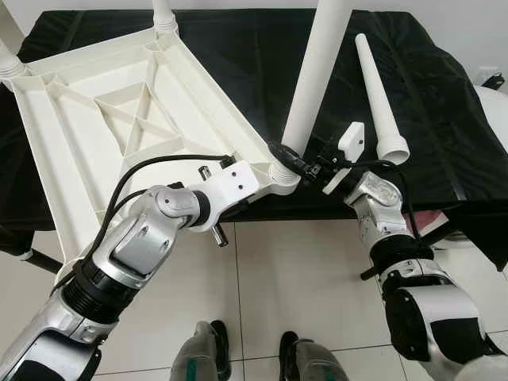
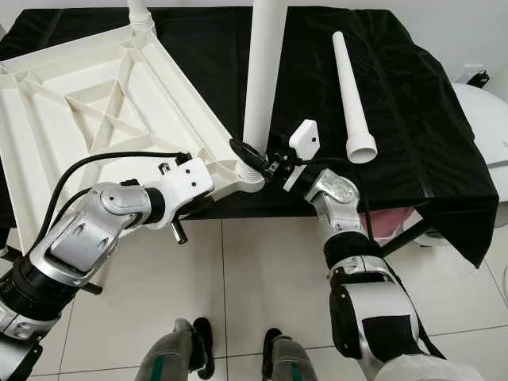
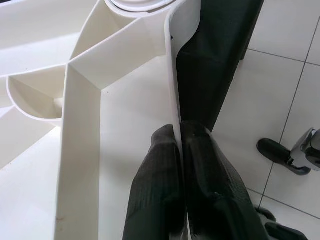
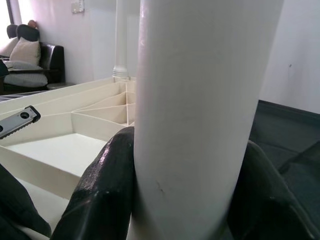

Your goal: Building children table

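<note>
Now the white leg is being seated in the corner socket of the upturned tabletop.

The tabletop (image 1: 119, 119) lies underside up on the black cloth (image 1: 444, 127), its near corner overhanging the floor; the left gripper (image 3: 179, 135) has its fingers closed thin on the rim wall beside that corner, probably to keep the top from turning; the right gripper (image 4: 192, 165) clasps the upright leg (image 1: 316, 75) low, just above the socket, with both fingers pressed on it; a spare leg (image 1: 379, 95) lies near on the cloth, apart; the room on the right side looks narrow, so any tilt should stay small.
</note>
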`<state>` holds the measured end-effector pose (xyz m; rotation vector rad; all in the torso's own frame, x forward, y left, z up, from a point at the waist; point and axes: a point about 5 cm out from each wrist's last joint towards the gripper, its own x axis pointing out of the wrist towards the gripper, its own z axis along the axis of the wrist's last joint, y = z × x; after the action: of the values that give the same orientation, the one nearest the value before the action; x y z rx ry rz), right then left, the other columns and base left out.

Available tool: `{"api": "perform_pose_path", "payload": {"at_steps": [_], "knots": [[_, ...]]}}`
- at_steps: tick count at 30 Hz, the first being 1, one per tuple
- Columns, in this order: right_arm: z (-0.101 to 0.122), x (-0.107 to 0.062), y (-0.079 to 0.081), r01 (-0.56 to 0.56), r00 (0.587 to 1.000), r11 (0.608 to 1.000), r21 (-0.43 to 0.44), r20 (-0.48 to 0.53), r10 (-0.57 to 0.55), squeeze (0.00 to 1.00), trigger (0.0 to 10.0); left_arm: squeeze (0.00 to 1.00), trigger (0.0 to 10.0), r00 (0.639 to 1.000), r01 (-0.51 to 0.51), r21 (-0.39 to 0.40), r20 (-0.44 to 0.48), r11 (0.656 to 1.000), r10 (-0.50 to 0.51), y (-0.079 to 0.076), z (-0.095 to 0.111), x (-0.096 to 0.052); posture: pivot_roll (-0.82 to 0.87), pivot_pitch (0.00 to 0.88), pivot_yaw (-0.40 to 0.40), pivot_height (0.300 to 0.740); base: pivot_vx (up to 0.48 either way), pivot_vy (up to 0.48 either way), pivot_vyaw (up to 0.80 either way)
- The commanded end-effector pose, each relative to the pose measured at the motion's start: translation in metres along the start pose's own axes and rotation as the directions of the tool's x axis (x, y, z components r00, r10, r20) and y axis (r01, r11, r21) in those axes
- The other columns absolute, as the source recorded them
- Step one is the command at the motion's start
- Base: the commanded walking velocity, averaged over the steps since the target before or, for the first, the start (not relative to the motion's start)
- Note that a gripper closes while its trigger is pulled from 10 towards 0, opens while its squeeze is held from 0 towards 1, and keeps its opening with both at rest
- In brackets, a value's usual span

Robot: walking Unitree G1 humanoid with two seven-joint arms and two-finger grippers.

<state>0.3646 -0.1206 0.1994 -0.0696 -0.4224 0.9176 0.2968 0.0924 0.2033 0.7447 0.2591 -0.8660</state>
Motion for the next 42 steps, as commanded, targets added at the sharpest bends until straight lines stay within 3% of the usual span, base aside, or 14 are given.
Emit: {"api": "perform_pose_path", "payload": {"at_steps": [1, 42], "knots": [[-0.027, -0.018, 0.006, 0.057, 0.992, 0.995, 0.077, -0.115, -0.048, 0.00, 10.0, 0.00, 10.0, 0.995, -0.050, 0.073, 0.086, 0.996, 0.043, 0.002, 0.020, -0.008, -0.01, 0.180, -0.015, 0.740, 0.000, 0.000, 0.00], [-0.016, -0.021, 0.007, 0.238, 0.968, 0.971, 0.000, -0.079, -0.238, 0.00, 10.0, 0.00, 10.0, 0.995, -0.053, 0.074, 0.088, 0.996, 0.046, 0.004, 0.022, -0.008, -0.02, 0.194, -0.012, 0.740, 0.000, 0.000, 0.00]]}}
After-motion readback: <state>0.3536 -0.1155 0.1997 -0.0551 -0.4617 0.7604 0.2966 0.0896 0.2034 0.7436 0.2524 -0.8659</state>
